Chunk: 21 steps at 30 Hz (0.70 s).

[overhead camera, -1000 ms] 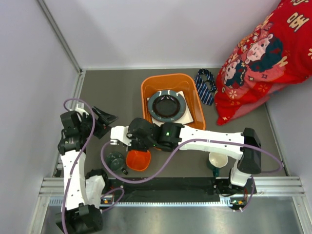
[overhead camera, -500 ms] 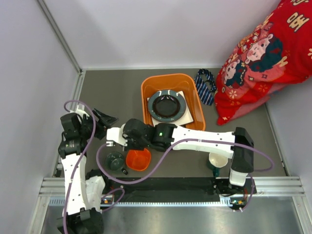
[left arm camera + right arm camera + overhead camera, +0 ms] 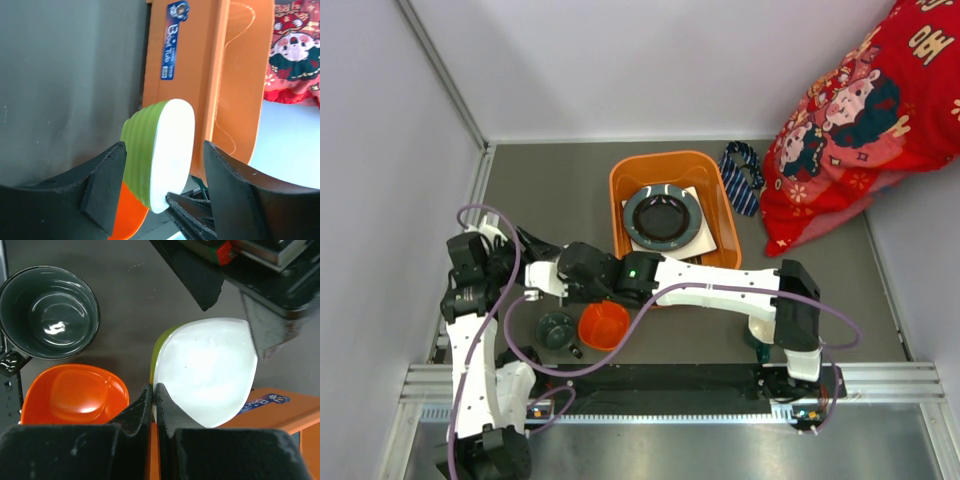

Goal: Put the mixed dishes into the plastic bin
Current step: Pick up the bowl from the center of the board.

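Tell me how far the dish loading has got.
Done: the square plate and round plate lie in the bin. In hand: the right gripper pinches a green dish by its rim, and the left gripper has its open fingers either side of it. Left: that dish, the orange bowl and the cup, all outside the bin.

2 plates (image 3: 662,215) lie in the bin (image 3: 660,158), necktie (image 3: 742,178) at its right, cup (image 3: 556,328) left of bowl (image 3: 603,325).
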Motion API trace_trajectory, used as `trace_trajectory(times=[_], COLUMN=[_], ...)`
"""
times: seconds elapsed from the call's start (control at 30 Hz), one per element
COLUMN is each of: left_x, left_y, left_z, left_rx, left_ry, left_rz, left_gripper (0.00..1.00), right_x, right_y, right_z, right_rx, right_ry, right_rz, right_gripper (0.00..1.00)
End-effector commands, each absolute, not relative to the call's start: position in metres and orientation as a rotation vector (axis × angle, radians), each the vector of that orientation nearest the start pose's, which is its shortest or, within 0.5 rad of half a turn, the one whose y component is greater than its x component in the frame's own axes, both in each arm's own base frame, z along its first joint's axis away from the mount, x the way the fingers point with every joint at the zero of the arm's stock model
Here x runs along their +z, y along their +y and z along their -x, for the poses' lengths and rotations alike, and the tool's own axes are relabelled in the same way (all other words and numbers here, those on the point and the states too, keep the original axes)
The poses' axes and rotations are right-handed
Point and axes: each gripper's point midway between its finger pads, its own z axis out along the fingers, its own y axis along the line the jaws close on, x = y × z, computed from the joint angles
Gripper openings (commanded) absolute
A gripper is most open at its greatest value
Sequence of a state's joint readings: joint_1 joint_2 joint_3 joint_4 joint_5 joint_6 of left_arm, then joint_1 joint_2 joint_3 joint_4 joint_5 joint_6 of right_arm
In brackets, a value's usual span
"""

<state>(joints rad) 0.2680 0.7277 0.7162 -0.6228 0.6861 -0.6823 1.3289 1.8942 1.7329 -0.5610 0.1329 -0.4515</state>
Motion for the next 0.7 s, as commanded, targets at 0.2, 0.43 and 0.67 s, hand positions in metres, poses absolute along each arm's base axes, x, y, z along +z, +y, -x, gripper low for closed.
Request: trace_trajectory(times=[0.2,0.43,0.67], left_x=[0.197,0.192,0.186], left_y=[-0.072,-0.072,-0.072], left_z=[-0.231,-0.233,-0.232], left_rx=[-0.955,-0.952,-0.950], left_ry=[2.147,2.162,2.176], left_rz=[0.583,0.579,0.575], left_gripper=[0.61,0.58,0.50], right_x=[0.239,0.251,0.267], right_y=[0.506,0.507,0.507], right_z=[-0.172,-0.168,-0.163], right_rx=[0.276,0.306,0.345], right_ry=[1.389,1.368,1.350], right_rz=[1.663,1.647,1.639], right_gripper=[0.00,0.00,0.00])
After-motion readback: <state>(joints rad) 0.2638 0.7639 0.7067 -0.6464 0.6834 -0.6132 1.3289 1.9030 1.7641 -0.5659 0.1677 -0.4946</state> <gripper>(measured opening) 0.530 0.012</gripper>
